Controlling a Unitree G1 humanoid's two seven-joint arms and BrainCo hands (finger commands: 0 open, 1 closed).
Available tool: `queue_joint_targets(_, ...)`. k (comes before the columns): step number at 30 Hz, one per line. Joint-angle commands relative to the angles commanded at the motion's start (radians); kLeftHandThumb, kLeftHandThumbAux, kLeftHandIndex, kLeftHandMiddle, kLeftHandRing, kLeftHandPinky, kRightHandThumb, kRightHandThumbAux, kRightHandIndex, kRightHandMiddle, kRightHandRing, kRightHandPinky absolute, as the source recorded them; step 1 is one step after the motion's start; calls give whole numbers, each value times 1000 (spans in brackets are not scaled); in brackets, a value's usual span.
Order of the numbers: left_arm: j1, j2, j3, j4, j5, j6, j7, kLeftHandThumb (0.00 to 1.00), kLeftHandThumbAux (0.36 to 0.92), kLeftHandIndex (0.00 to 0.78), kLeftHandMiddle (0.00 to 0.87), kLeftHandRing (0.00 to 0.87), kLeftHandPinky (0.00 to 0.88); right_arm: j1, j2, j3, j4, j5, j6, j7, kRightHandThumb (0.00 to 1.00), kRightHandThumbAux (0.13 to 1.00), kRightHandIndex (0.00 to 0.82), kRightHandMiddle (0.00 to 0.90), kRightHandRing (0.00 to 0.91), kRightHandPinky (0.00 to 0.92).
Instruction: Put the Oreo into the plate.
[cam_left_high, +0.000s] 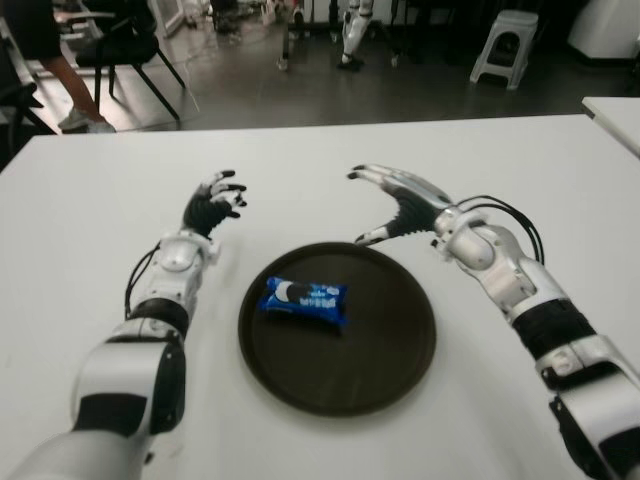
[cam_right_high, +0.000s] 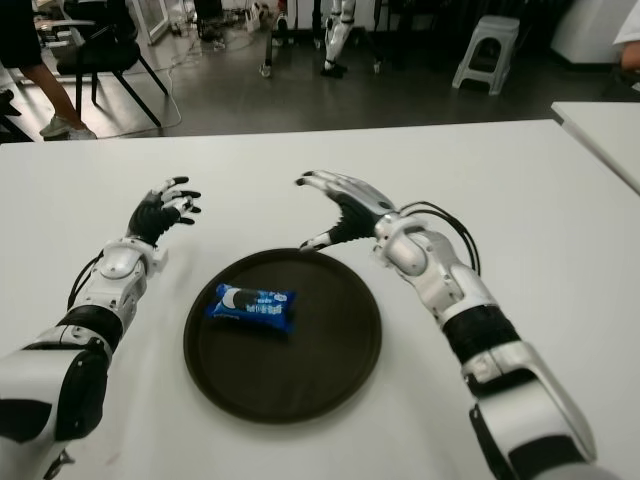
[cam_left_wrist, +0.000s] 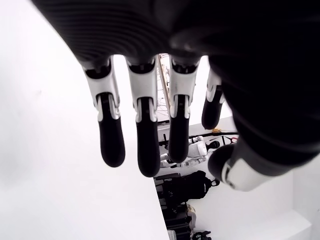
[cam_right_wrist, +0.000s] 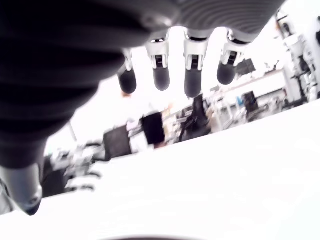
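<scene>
The blue foil-wrapped Oreo pack (cam_left_high: 304, 299) is seen lying flat inside the round dark brown plate (cam_left_high: 390, 360), left of the plate's centre, touched by neither hand. The placing is judged done; what's left is prob. the retreat.

The right robot hand (cam_left_high: 392, 206) is held above the plate's far rim, fingers spread, thumb pointing down toward the rim, nothing gripped. The right wrist view confirms extended fingers w/ nothing between them. The left robot hand (cam_left_high: 213, 204) shows over the white counter (cam_left_high: 100, 190) to the left of the plate, fingers loosely open, holding nothing; contact w/ the counter can't be judged.

For a clean finish, the right hand should be lifted up and back before any sideways move, so the thumb isn't dragged across the rim and the plate isn't shifted. Fingers are best kept open.

The pack's long axis runs roughly left-right across the robot's view, w/ the right end angled slightly nearer the robot. Printed face is up.
</scene>
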Motion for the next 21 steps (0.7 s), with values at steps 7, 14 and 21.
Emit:
queue_joint_targets(7,2,3,-1,-2,3,-6,-3,212,643,181,314,369,425,-75,17,-14,250,-6,11,-177,0,602,61,107,98,61)
queue_joint_targets(14,1,10,-5,0,9,2,-4,210,642,173,308,363,416,-67,17,-29,418,14,15,-316,0,660,77,109,88,34)
queue_joint_targets(21,-4,11,-10,1,15,11,9,197,651,173,304,355,399,-70,67,-102,481,97,13,-385,0,718,107,132,108,48)
